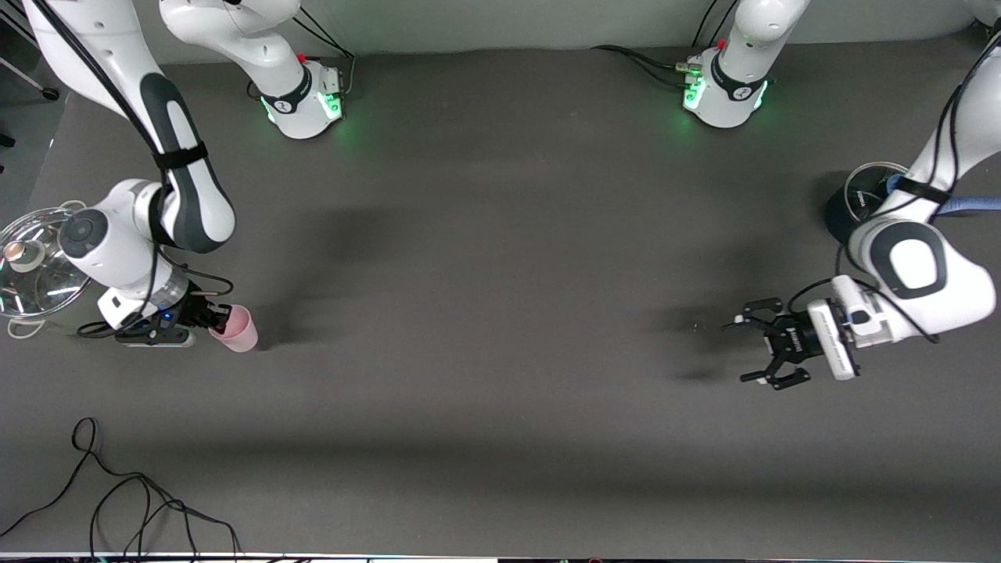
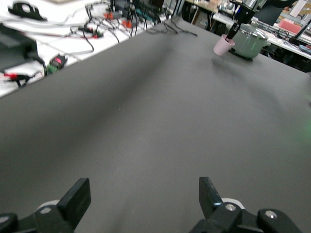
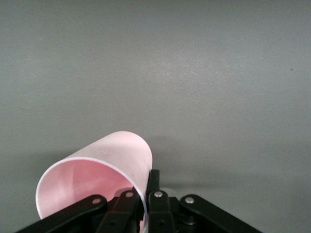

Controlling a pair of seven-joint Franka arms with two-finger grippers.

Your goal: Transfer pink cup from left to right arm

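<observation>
The pale pink cup (image 1: 238, 330) hangs tilted, low over the table at the right arm's end, beside a lidded pot. My right gripper (image 1: 220, 319) is shut on the cup's wall at the rim. In the right wrist view one finger is inside the pink cup (image 3: 99, 167) and the other outside, where the right gripper (image 3: 147, 196) pinches it. My left gripper (image 1: 744, 349) hovers open and empty over bare table at the left arm's end. The left wrist view shows the left gripper (image 2: 144, 194) spread wide and the pink cup (image 2: 222, 46) far off.
A glass-lidded pot (image 1: 35, 262) stands at the right arm's end, close to the right wrist. A dark round container (image 1: 856, 199) sits at the left arm's end, partly hidden by the left arm. A loose black cable (image 1: 117, 500) lies near the table's front edge.
</observation>
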